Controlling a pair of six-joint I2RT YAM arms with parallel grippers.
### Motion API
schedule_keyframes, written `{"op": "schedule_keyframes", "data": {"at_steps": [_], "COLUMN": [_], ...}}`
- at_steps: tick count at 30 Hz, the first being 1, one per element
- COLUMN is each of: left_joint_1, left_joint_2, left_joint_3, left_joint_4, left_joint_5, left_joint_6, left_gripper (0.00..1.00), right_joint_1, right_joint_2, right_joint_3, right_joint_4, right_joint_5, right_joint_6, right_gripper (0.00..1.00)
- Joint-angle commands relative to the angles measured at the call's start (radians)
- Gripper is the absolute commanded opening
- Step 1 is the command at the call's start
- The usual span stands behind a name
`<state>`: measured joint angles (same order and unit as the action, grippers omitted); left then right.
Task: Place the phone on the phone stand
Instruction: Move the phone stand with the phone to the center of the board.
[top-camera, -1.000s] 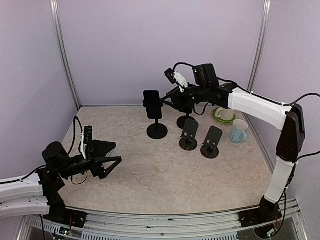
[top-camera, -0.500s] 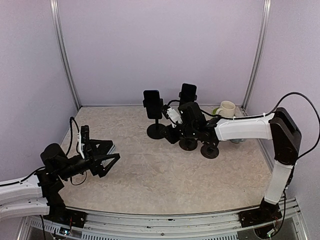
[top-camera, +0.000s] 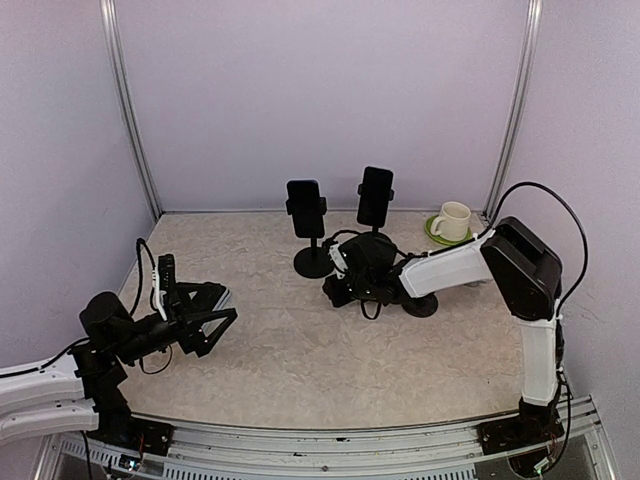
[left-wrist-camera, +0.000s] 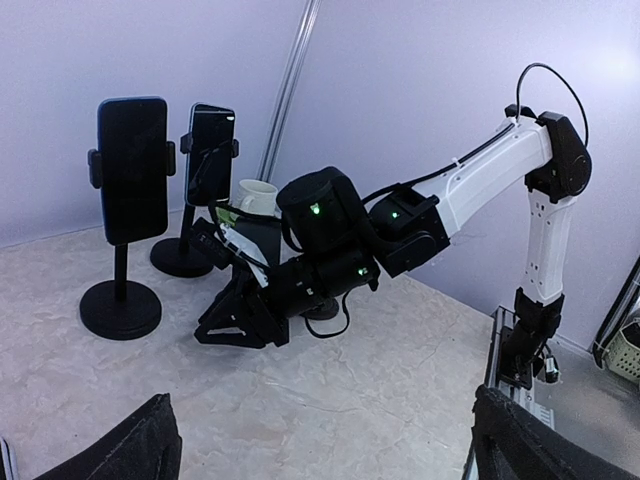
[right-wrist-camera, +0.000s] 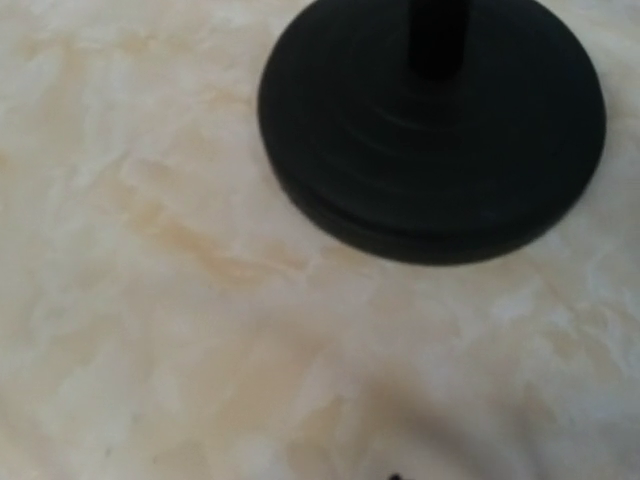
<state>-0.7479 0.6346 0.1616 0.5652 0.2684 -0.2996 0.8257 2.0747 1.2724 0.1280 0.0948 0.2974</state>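
Jaws on my left gripper (top-camera: 228, 304) are spread wide with nothing between them. It is parked high over the near left of the table (top-camera: 300, 380), well apart from everything, which I read as keeping clear of the other arm. My right gripper (top-camera: 334, 292) is down close to the tabletop in the middle, nosed toward the left stand (top-camera: 313, 263). Its own camera shows no fingers, only a round black base and the foot of a post, which I take to be that stand. From the other views I cannot tell whether its jaws are apart or closed, and I see nothing held in them.

The left phone (top-camera: 304, 208) and the right phone (top-camera: 375, 196) both sit upright at the far middle. Each is pinched at its sides by the clamp of a tall stand, the right stand (left-wrist-camera: 178, 258) just beyond the arm. I see a dark, phone-like slab loose on the table at the left, so I judge the placing not yet done.

Both phones are flat, glossy black slabs. Each stand is matte black, a slim post on a broad stepped disc, and I expect that weight low down is what keeps a top-heavy load standing. The tabletop is pale, smooth and marbled. A cream cup (top-camera: 452, 218) rests on a green saucer (top-camera: 434, 237) at the far right.
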Motion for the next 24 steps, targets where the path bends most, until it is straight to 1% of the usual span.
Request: {"op": "schedule_keyframes", "data": {"at_steps": [1, 13, 24], "left_joint_1": [-0.005, -0.005, -0.005], "left_joint_2": [-0.004, -0.042, -0.055], "left_joint_3": [-0.013, -0.033, -0.043], "left_joint_4": [0.019, 0.009, 0.009], "left_joint_5": [-0.018, -0.032, -0.043], "left_joint_6": [-0.012, -0.022, -0.021], "left_gripper": [0.99, 0.99, 0.99], "right_joint_1": [0.008, -0.02, -0.04], "right_joint_2": [0.068, 0.196, 0.24], "right_joint_3": [0.079, 0.21, 0.273], "right_joint_4": [0.009, -0.041, -0.076], "right_joint_5": [0.037, 0.018, -0.011], "right_joint_6": [0.029, 0.053, 0.081], "right_gripper": [0.3, 0.28, 0.28]}}
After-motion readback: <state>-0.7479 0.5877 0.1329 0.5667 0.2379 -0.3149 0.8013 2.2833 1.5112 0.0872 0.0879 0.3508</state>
